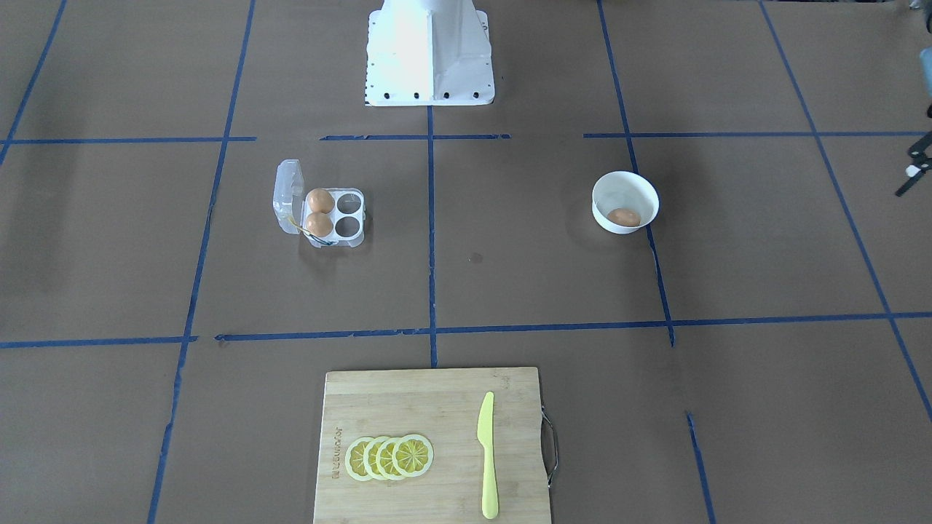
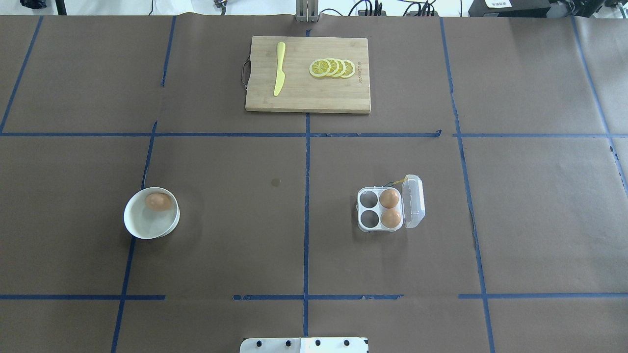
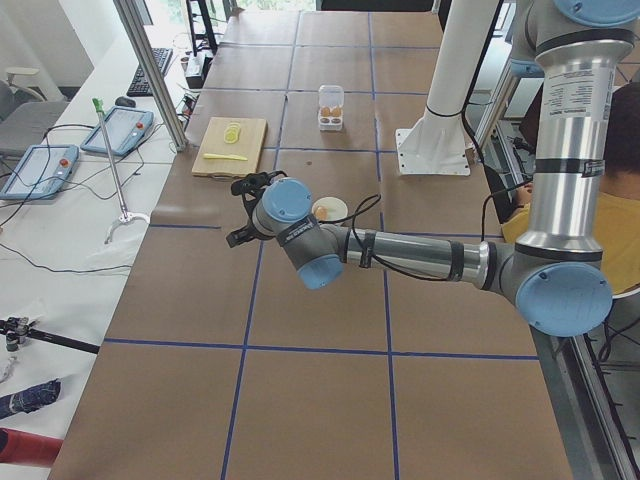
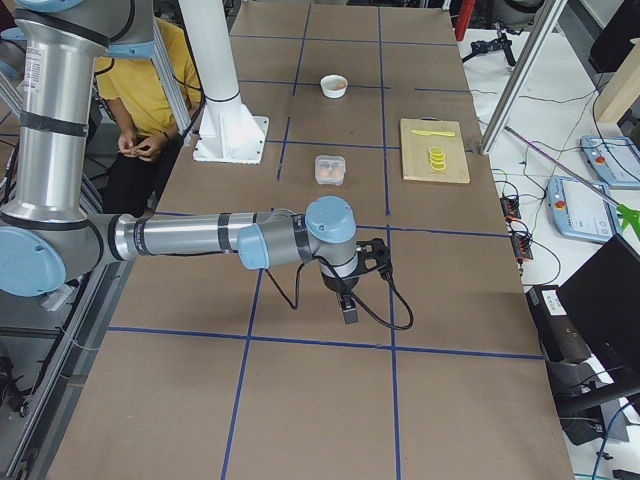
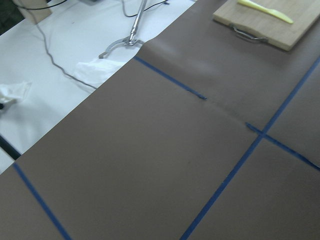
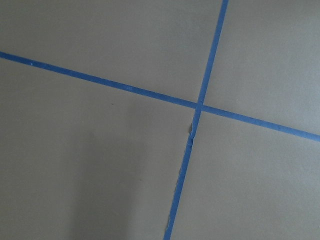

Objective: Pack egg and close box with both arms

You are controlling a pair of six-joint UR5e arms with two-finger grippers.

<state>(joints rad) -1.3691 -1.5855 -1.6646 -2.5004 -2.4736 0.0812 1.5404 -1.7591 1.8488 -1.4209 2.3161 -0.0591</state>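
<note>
Egg (image 2: 158, 201) lies in the white bowl (image 2: 147, 230) on the left half of the surface (image 2: 221, 245). The box (image 2: 368, 215) sits on the right half, lid open, two other eggs (image 2: 389, 198) filling the cells beside the hinge. A blue tape line (image 2: 306, 220) runs between bowl and box. Left pincer (image 3: 243, 205) and right pincer (image 4: 348, 304) hang well apart from both; both are wide open.

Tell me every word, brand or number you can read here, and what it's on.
Cutting board: brand mark burnt in beside the lemon slices, too blurred to read.
Left arm: printed label on its upright tube, too small to read.
No text here reads clearly.
</note>
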